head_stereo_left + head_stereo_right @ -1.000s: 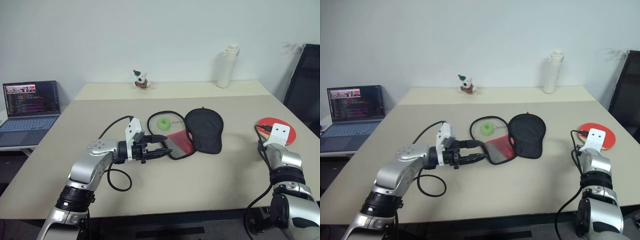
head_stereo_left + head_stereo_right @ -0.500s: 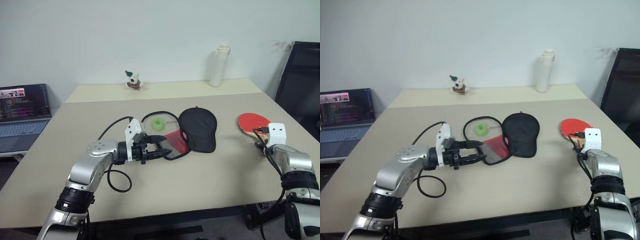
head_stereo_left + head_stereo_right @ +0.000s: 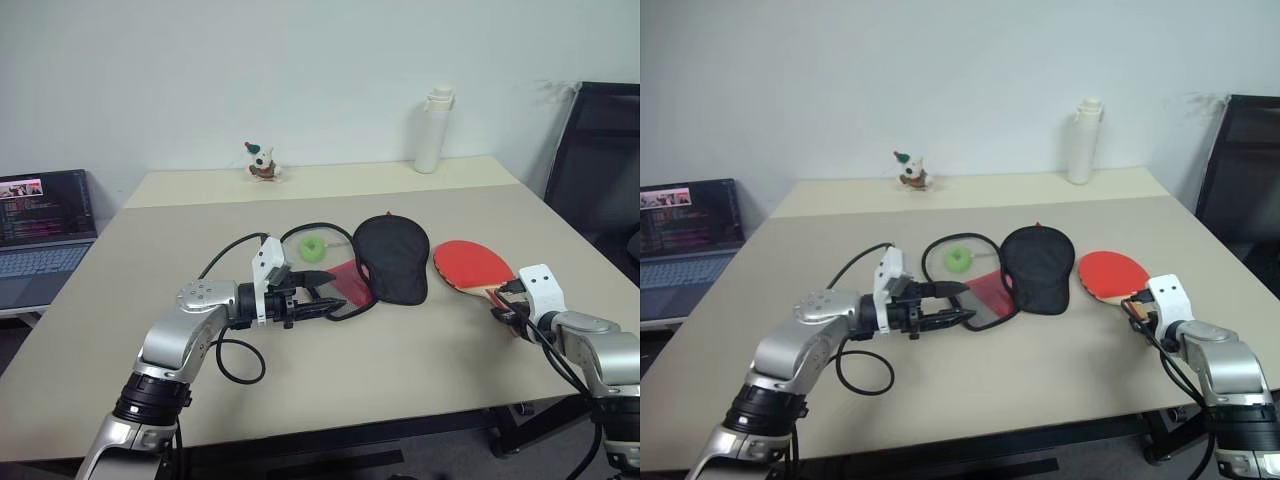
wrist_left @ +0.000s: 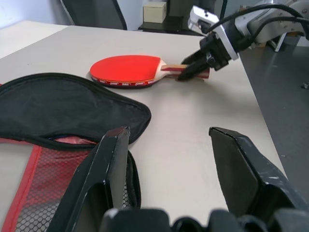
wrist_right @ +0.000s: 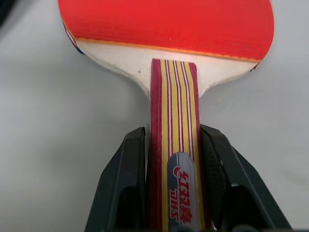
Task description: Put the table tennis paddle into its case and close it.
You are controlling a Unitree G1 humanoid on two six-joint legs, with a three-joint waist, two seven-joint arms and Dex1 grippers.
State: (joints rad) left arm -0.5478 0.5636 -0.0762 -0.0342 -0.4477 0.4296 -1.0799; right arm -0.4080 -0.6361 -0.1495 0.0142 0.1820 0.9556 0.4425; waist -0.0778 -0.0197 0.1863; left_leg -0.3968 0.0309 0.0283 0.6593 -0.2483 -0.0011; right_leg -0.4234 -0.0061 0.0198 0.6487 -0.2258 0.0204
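the right gripper [image 5: 169, 193] is clamped on the wooden handle of the table tennis paddle [image 3: 472, 265], one finger on each side of the handle. the red face lies low over the table [image 3: 400, 370], just to the 3 o'clock side of the case [image 3: 392, 258], with a narrow strip of bare table between them. whether the blade rests on the surface or rides just above it cannot be told.

the left gripper [image 3: 325, 300] sits at the 9 o'clock edge of the case with jaws apart. one finger lies over the red mesh flap [image 4: 48, 193] and the other stands clear, so it does not appear to be holding anything.

risks, as judgements:

- grip near the handle end. the blade is long and heavy ahead of the fingers, so the paddle may pivot or droop when lifted.
- case not restrained. the soft cover may slide or fold toward 9 o'clock when the blade pushes against it.
- opening not presented. the black top panel lies flat, so the blade may ride over it rather than enter.
- green charm [image 3: 314, 247] and zip edge at 11 o'clock of the case. either may snag during closing.
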